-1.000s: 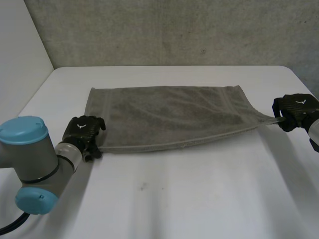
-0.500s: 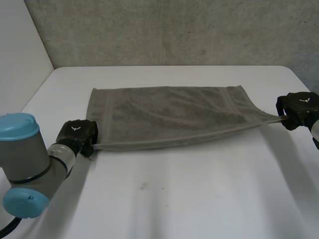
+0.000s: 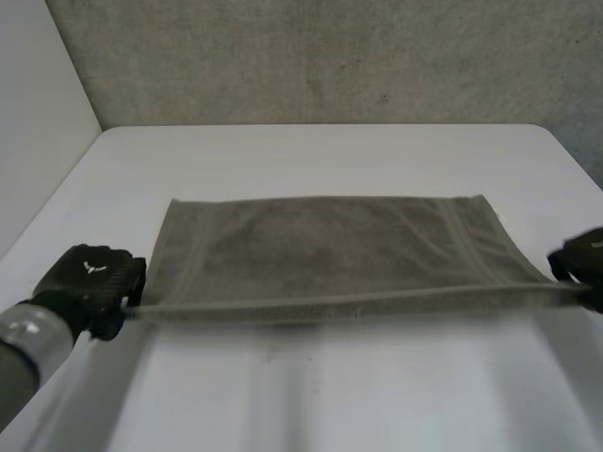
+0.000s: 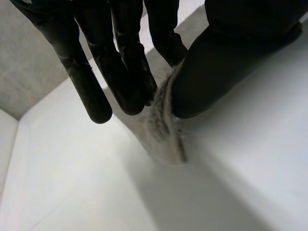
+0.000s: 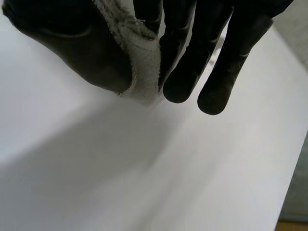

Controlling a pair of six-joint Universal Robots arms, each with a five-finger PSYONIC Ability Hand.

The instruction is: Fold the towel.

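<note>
On table [image 3: 311, 151]: towel [image 3: 320, 250], centre. At its 8 o'clock corner: left hand [image 3: 89, 282]. At its 4 o'clock corner: right hand [image 3: 586, 266].

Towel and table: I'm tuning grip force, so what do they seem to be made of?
The grey-brown rectangular towel looks like terry cloth, probably cotton: matte, with a fuzzy pile, woven bands near its ends, and loose fibres where the left hand pinches it. The white table looks like smooth, hard laminate or painted board, with a faint sheen.
</note>
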